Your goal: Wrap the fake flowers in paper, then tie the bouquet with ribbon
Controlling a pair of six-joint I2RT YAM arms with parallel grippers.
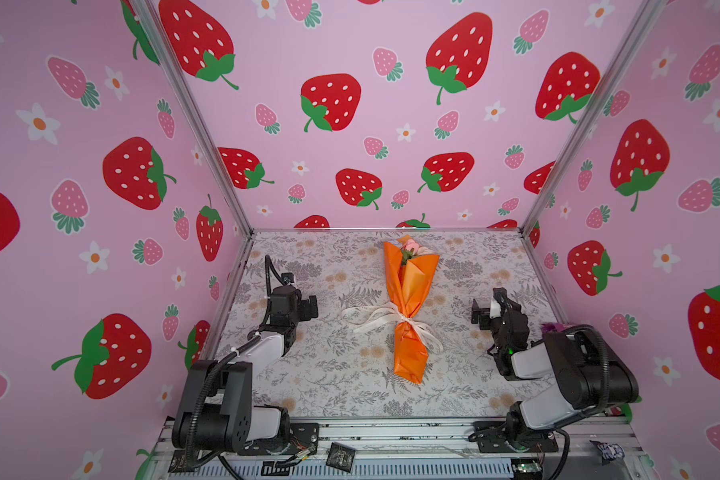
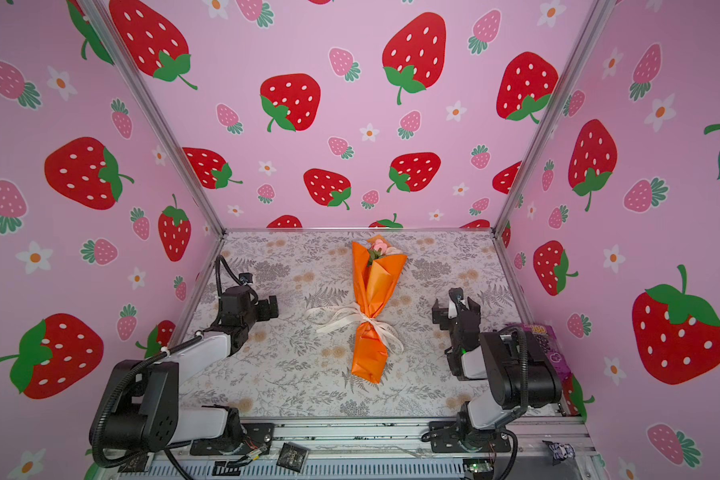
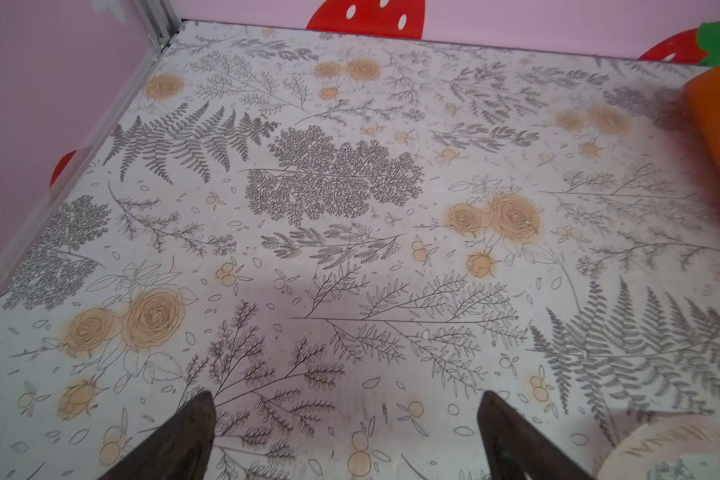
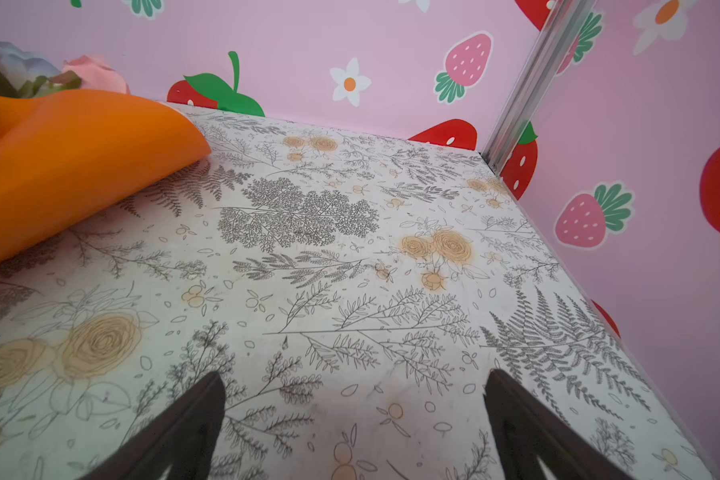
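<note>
Probably light and crushable, the bouquet [image 1: 408, 291] lies midway on the table [image 1: 308, 374], blooms toward its back edge, best held at the ribbon [image 1: 373, 318]; left gripper [image 1: 312, 307] and right gripper [image 1: 477, 312] gape empty either side.

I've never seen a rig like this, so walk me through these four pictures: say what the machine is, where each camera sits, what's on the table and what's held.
This is a two-armed robot; each arm ends in a pincer. Two pictures look down from overhead, side by side and nearly alike. The other two come from a camera on each arm's wrist, with the dark pincer tips showing at the edge. On the flower-patterned table lies the bouquet of fake flowers, wrapped in orange paper with a cream ribbon knotted around it. The left pincer and right pincer sit either side of it, both open, holding nothing.
</note>
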